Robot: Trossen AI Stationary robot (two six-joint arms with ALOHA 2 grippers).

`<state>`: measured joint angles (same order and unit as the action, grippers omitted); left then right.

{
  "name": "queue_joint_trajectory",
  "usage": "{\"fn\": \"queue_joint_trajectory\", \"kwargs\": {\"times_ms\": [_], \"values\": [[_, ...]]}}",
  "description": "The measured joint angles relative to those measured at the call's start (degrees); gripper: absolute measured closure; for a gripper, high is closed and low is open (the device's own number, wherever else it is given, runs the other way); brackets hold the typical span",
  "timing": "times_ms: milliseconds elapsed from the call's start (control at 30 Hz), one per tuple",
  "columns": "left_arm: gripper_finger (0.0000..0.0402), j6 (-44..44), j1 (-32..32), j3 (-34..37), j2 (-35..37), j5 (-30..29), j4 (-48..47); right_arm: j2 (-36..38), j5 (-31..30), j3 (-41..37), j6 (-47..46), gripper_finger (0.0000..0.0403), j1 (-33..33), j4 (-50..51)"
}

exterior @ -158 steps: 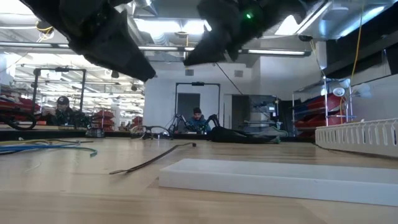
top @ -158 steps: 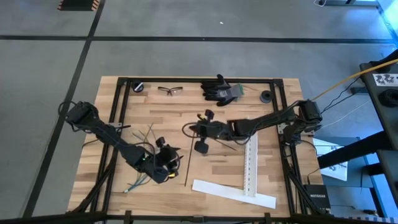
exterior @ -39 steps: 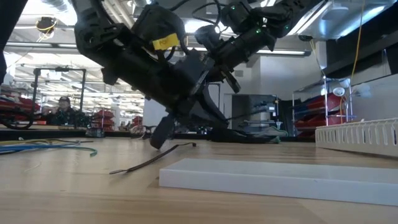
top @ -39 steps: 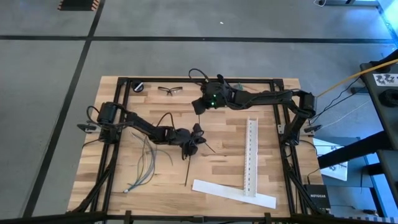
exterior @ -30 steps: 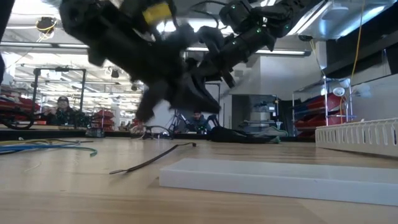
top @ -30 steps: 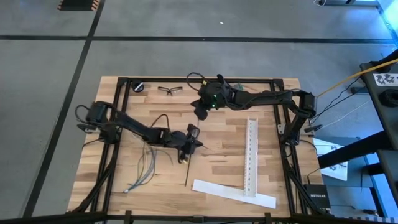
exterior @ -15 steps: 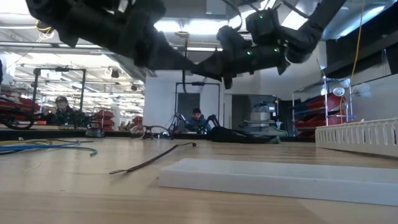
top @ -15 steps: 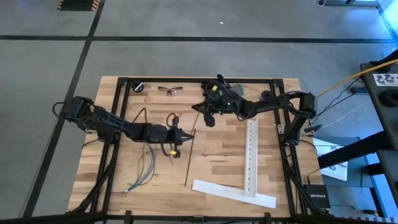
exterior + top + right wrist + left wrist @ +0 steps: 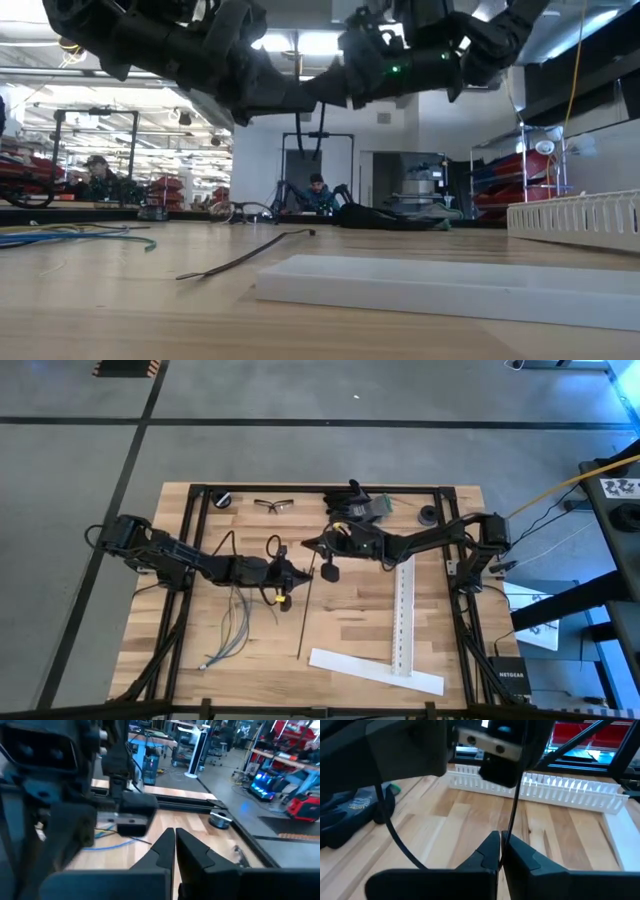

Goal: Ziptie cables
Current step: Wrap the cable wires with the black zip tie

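Task barely begun, by my read. Cables (image 9: 232,625) lie loose on the wooden table (image 9: 350,630), left of centre, fanned out, no tie round them; low view shows them as blue/green strands flat on the wood at far left. One ziptie (image 9: 305,610) lies straight on the table just right of the cables, apart from them, untouched. Second ziptie (image 9: 512,810): left wrist view shows a thin black strip running up from between the closed fingers of the left gripper (image 9: 298,574), so it looks pinched there, held above the table near centre. Right gripper (image 9: 312,544) close by, tip to tip w/ the left, fingers together; can't tell whether it has hold of the strip as well. Both arms well off the wood in low view. Left to do: gather the wires into a bundle, pass a tie round, thread tail thru head, cinch. None of that done yet.
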<state>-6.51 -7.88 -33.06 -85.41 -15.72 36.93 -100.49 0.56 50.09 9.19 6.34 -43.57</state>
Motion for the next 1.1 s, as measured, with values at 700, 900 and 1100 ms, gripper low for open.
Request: {"fn": "queue_joint_trajectory", "kwargs": {"times_ms": [700,900,1100], "values": [[0.0401,2.0,-0.4,0.0,-1.0,0.6,-10.1,-13.1,-0.1,-0.3,-3.4,0.0403,-0.2,2.6],[0.0401,2.0,0.0,0.0,-8.4,0.5,-8.0,-16.8,-1.5,-0.2,-4.3,0.0403,-0.3,1.0],[0.0401,2.3,0.1,0.0,-11.2,0.5,-5.0,-17.2,-4.3,-0.2,-4.7,0.0403,-0.3,1.8]]}}
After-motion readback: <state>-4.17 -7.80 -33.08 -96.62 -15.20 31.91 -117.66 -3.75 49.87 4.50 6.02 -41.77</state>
